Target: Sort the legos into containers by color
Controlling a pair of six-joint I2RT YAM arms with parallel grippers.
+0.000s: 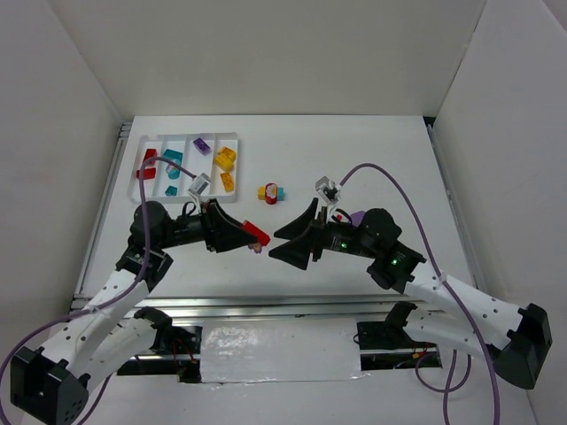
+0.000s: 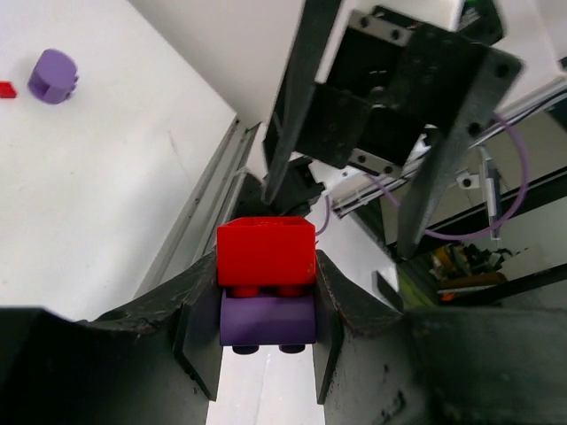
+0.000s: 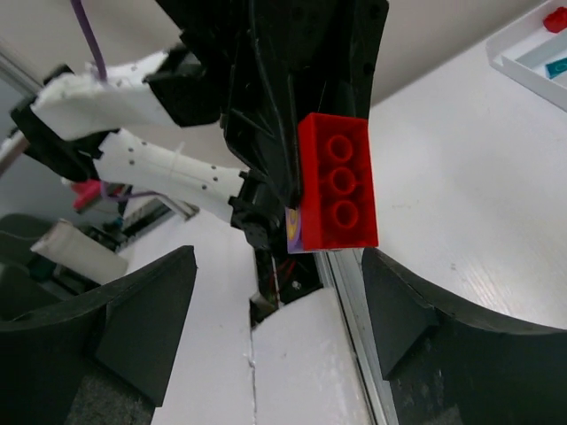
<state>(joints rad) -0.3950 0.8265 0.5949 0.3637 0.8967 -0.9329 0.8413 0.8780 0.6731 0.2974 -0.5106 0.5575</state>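
My left gripper [image 1: 252, 234] is shut on a red brick [image 1: 257, 235] stacked on a purple brick [image 2: 267, 319], held above the table's front middle. In the left wrist view the red brick [image 2: 266, 252] sits between both fingers. My right gripper [image 1: 275, 243] is open and faces it, jaws wide apart just right of the brick. In the right wrist view the red brick [image 3: 337, 181] hangs between and beyond my open fingers [image 3: 142, 310]. The white tray [image 1: 142, 190] at the far left holds red, teal, purple and yellow bricks in separate compartments.
A small cluster of yellow, red and teal bricks [image 1: 270, 192] lies mid-table. A purple brick [image 1: 358, 217] lies beside the right arm and also shows in the left wrist view [image 2: 51, 75]. White walls enclose the table on three sides.
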